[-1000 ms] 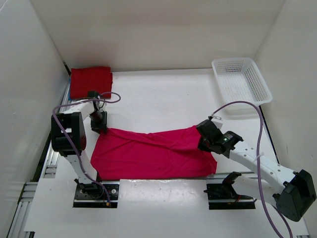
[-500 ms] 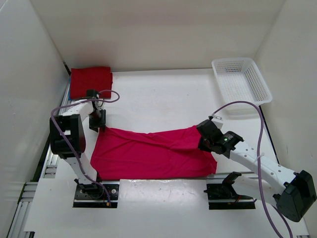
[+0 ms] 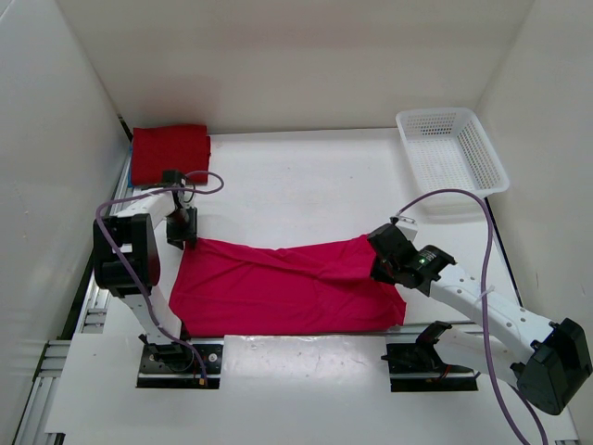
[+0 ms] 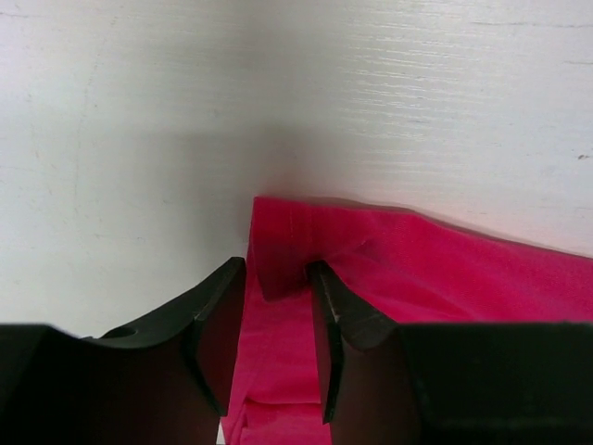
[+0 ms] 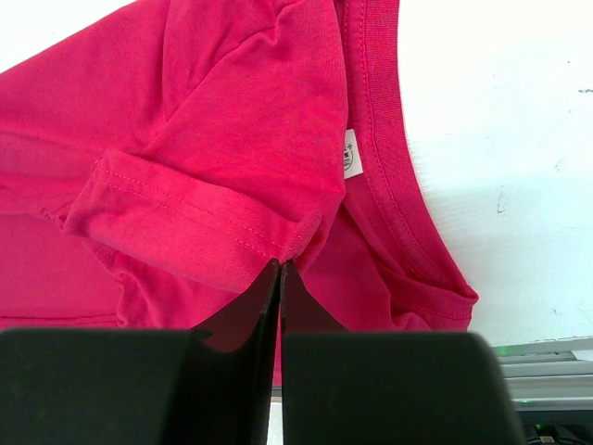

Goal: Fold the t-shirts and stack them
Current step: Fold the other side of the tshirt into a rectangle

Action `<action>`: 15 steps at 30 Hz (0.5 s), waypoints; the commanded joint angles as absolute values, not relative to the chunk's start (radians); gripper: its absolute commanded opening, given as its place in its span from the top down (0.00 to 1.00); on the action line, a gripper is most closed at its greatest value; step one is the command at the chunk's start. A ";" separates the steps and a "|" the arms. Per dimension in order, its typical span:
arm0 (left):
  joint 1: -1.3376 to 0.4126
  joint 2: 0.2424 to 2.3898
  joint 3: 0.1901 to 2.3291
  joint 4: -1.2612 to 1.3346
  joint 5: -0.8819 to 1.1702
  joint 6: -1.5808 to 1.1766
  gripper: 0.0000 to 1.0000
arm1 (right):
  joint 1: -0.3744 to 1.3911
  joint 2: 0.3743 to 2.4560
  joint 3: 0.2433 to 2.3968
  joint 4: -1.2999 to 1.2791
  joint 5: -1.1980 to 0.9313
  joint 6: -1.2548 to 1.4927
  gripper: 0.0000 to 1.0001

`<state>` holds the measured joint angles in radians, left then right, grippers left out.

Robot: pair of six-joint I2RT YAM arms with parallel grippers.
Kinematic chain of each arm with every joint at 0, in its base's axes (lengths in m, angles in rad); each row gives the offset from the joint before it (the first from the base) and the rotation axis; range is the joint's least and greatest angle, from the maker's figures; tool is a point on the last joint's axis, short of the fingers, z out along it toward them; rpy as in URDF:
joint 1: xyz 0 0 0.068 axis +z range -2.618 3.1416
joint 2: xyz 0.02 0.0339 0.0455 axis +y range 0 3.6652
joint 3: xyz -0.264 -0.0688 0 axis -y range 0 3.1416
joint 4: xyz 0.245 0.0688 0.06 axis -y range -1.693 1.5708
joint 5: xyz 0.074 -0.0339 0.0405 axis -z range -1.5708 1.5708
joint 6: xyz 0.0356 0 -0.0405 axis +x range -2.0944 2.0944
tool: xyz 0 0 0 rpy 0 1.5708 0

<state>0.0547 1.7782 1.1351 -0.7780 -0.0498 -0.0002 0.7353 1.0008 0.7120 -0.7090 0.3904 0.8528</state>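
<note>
1. the pink-magenta t-shirt (image 3: 278, 287) lies spread on the table (image 3: 306, 185) toward 6 o'clock, its length running from 9 to 3 o'clock. a folded dark red t-shirt (image 3: 170, 148) sits at the table's 10 o'clock corner.
2. the right gripper (image 5: 280, 264) is clamped tight on a sleeve fold at the shirt's 3 o'clock end.
3. the left gripper (image 4: 273, 278), jaws narrowly apart, straddles the shirt's 10 o'clock corner with no clear bite.
4. done well, this likely means seating that corner deep between the fingers, closing firmly, then raising both ends level so the fold lands even.
</note>
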 commanded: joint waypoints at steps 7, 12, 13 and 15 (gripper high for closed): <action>0.051 1.750 1.149 -0.767 -0.034 0.000 0.69 | 0.741 0.976 0.724 -0.735 0.416 0.853 0.99; 0.042 1.741 1.138 -0.767 -0.025 0.000 0.87 | 0.741 0.976 0.724 -0.735 0.416 0.853 0.99; 0.041 1.741 1.138 -0.767 -0.025 0.000 0.89 | 0.741 0.976 0.724 -0.735 0.416 0.853 0.99; 0.041 1.741 1.138 -0.767 -0.035 0.000 0.89 | 0.741 0.976 0.724 -0.735 0.416 0.853 0.99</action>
